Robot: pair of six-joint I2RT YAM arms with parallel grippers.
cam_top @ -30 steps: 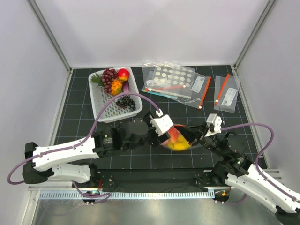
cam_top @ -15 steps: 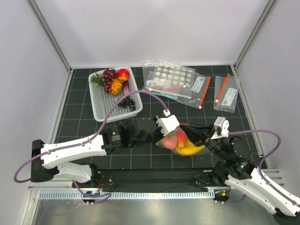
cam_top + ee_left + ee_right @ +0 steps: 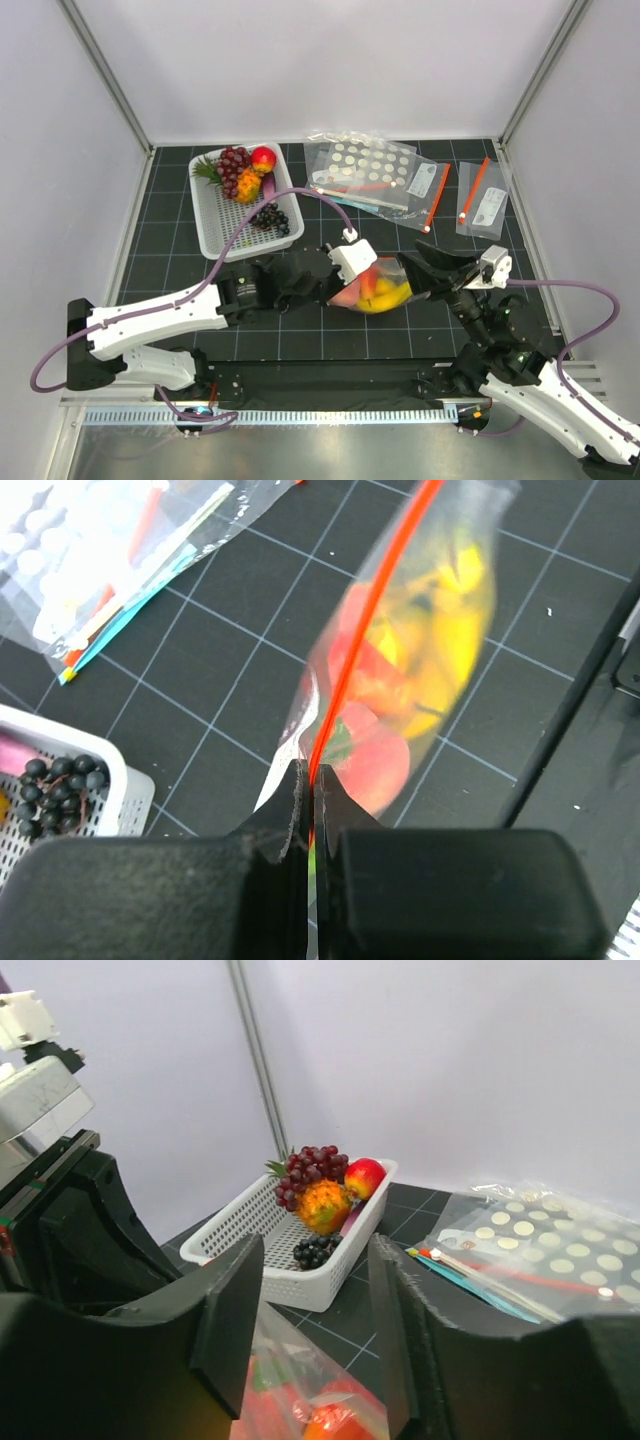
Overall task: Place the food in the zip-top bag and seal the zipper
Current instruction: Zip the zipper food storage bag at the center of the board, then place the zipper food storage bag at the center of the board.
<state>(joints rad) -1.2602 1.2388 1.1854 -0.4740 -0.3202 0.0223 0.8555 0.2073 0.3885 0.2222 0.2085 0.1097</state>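
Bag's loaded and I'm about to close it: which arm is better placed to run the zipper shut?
Left, probably. The left gripper is pinched shut on the zipper, which runs straight out from its fingertips. The right gripper is open, gripping nothing.

Crinkly clear plastic zip-top bag (image 3: 300,718) holds glossy plastic food (image 3: 452,630).
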